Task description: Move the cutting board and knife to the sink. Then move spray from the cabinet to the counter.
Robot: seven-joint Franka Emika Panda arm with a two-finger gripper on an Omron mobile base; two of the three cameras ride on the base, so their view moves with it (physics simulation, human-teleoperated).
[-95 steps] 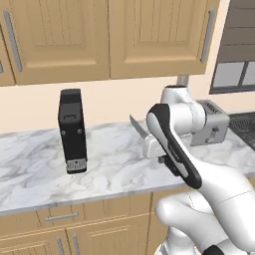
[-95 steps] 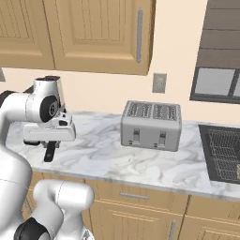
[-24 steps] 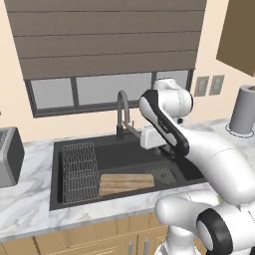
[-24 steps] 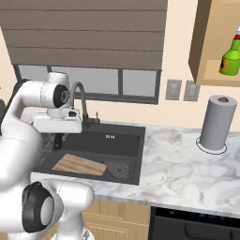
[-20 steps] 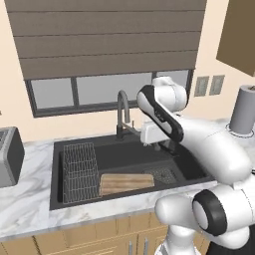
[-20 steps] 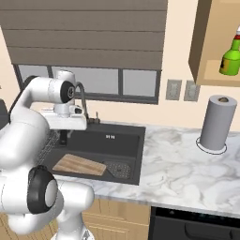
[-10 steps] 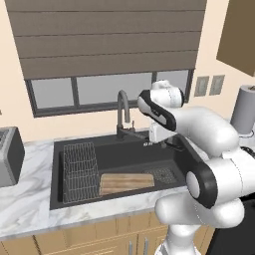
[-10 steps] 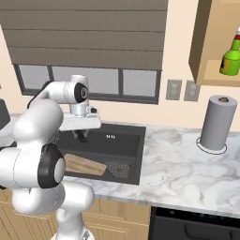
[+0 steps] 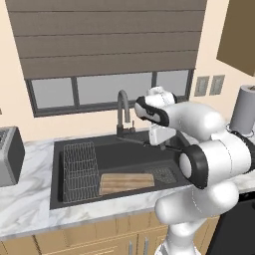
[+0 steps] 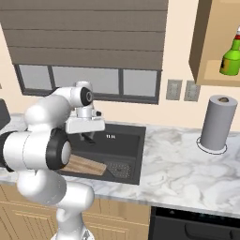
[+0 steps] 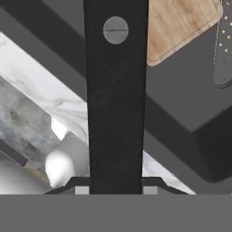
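Note:
Over the black sink (image 9: 134,162), just right of the faucet (image 9: 122,112), my gripper (image 9: 157,140) is shut on the knife. In the hand view the knife's black handle (image 11: 115,90) runs straight up from between the fingertips. The cutting board (image 9: 125,182) lies flat on the basin floor below, and its rounded corner (image 11: 181,22) shows in the hand view. From the right base view, the gripper (image 10: 87,136) hangs above the board (image 10: 84,165). The green spray (image 10: 230,58) stands in the open cabinet (image 10: 206,42), above the marble counter (image 10: 187,164).
A wire grid (image 9: 78,169) rests in the sink's left half. A grey paper towel roll (image 10: 216,123) stands on the counter below the cabinet. A toaster (image 9: 10,154) sits at the far left. Two wall outlets (image 10: 182,90) lie behind the counter.
The base has driven from the toaster stretch of counter to the sink. Over the last second the gripper, still holding the knife, shifted slightly forward over the basin and the elbow rose.

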